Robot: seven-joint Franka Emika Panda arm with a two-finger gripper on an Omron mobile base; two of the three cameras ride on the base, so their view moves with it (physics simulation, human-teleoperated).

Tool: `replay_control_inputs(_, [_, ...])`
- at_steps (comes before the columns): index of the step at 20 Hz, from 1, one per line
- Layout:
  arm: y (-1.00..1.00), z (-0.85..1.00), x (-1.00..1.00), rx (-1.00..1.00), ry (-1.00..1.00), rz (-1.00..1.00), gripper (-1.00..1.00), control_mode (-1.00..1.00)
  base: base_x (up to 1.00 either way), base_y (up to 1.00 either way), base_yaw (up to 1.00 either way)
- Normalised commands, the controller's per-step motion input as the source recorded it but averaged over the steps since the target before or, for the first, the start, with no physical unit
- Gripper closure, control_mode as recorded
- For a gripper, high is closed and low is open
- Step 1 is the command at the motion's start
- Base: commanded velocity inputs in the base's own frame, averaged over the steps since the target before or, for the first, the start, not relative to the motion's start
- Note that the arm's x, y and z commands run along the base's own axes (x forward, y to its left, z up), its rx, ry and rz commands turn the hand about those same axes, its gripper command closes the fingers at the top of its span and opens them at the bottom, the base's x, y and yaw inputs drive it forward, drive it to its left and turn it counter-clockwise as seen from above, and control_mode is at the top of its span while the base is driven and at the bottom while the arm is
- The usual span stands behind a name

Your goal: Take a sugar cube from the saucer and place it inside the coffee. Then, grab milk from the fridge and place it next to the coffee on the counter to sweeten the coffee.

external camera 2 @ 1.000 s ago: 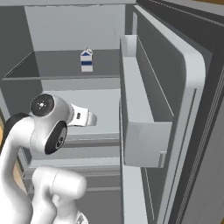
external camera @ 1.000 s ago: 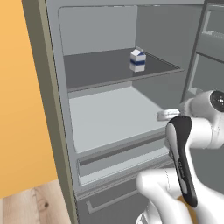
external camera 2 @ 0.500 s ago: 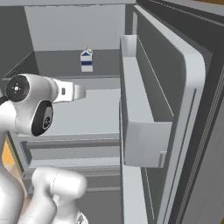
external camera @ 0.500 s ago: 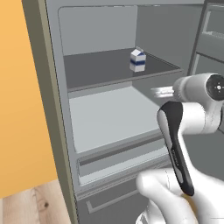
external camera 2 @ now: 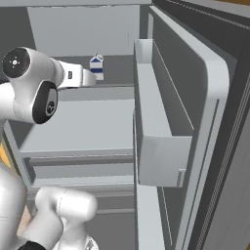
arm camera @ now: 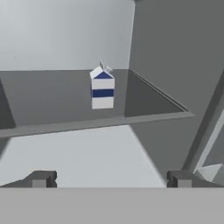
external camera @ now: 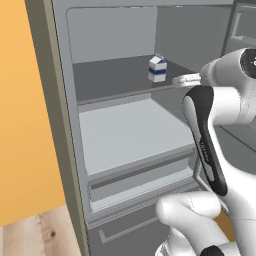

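I've got the gripper spread wide and empty, its two fingertips well apart, pointed into the open fridge. The milk stands upright on the upper shelf, near its front edge, right of the middle, well beyond the fingertips. The fridge door is swung open on my right.

A rendered home kitchen is showing here: an open fridge is filling the middle of the frame, a milk carton is standing on its upper shelf, and wood flooring is lying at lower left.
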Motion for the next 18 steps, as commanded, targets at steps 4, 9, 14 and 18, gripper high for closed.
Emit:
replay_control_inputs(4, [0.1, 0.0, 0.65, 0.06, 0.0, 0.0, -1.0, -1.0, 0.0, 0.0, 0.0])
replay_control_inputs(9, [0.01, -0.01, 0.5, 0.06, 0.03, 0.0, -1.0, -1.0, 0.0, 0.0, 0.0])
replay_control_inputs(14, [0.13, -0.26, 0.55, 0.0, 0.0, 0.0, -1.0, -1.0, 0.0, 0.0, 0.0])
replay_control_inputs(18, [0.01, -0.15, 0.48, 0.0, 0.0, 0.0, -1.0, -1.0, 0.0, 0.0, 0.0])
